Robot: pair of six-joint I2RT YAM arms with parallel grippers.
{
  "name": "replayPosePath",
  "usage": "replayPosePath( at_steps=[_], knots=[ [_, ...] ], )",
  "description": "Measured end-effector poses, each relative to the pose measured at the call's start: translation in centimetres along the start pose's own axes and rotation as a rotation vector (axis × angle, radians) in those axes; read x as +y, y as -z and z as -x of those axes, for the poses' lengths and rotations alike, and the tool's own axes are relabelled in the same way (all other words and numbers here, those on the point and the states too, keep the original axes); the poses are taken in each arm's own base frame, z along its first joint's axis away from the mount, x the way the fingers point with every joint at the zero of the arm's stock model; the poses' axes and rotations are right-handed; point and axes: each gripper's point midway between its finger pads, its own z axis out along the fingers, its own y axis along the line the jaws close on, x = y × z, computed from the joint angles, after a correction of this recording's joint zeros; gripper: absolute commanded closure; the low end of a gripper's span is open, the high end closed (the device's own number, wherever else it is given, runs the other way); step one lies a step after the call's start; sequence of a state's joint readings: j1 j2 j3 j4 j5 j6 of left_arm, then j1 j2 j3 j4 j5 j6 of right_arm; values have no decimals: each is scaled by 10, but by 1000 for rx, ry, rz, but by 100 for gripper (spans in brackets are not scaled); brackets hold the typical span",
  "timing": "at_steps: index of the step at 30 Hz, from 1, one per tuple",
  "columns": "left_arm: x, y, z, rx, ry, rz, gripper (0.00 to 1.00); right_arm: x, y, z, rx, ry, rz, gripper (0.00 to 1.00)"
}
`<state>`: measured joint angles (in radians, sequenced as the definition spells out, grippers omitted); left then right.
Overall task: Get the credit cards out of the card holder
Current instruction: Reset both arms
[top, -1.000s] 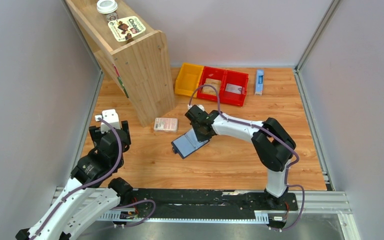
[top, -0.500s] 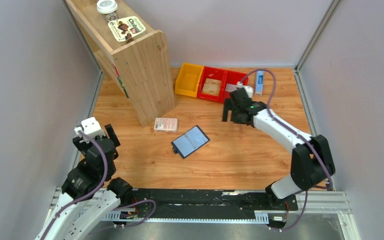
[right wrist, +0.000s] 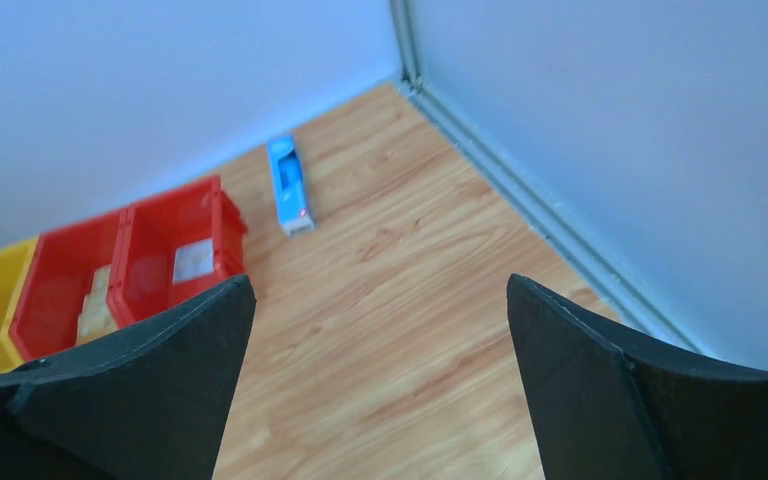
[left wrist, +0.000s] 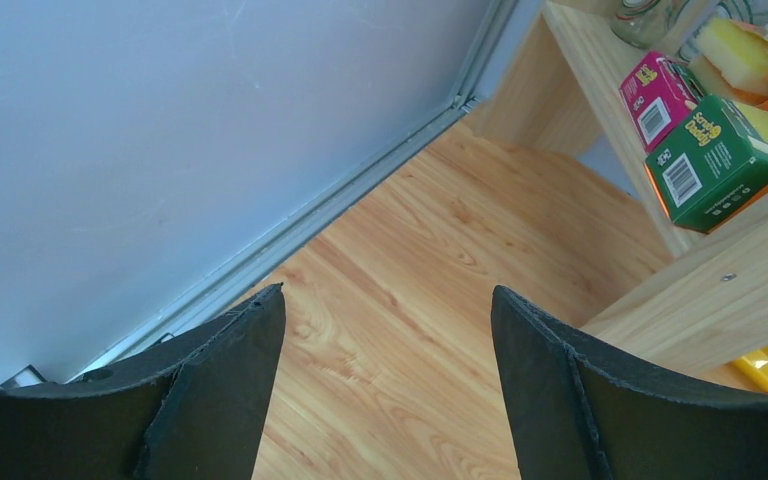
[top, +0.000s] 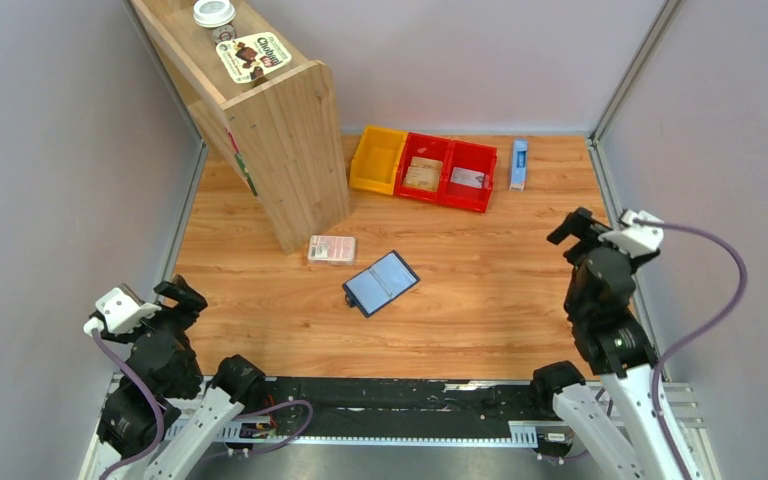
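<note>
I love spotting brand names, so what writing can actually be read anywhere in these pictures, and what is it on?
"Chob…": on the packet atop the wooden shelf; the rest is blurred.
On the green box: yellow brand script and a barcode, too blurred to read.
On the pink box: yellow print and a barcode, unreadable.
On the blue-and-white box: print too small.
On the grey card in the red bin: marking too small.

The left arm is sitting folded close above its base at the near left, its wrist pointing away and to the right. The left gripper is gaping wide with nothing between its black fingers. The right arm is standing steeply above its own base at the near right, wrist raised. The right gripper is likewise gaping wide and holding nothing.
</note>
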<state>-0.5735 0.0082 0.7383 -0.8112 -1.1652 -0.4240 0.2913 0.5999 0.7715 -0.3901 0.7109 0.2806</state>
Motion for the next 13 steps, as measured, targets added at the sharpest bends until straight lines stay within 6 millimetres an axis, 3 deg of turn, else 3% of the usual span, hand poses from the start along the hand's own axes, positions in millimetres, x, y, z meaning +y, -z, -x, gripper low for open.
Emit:
replayPosePath(
  at_steps=[2, 5, 13],
  knots=[
    [0, 0, 0, -1, 2, 3, 17, -17, 10, 7, -93, -27, -17, 0],
    [1, 0, 0, -2, 1, 4, 17, -31, 13, 1, -161, -28, -36, 0],
    [2, 0, 1, -6, 0, 14, 17, -23, -10, -24, -99, 129, -61, 0]
  ],
)
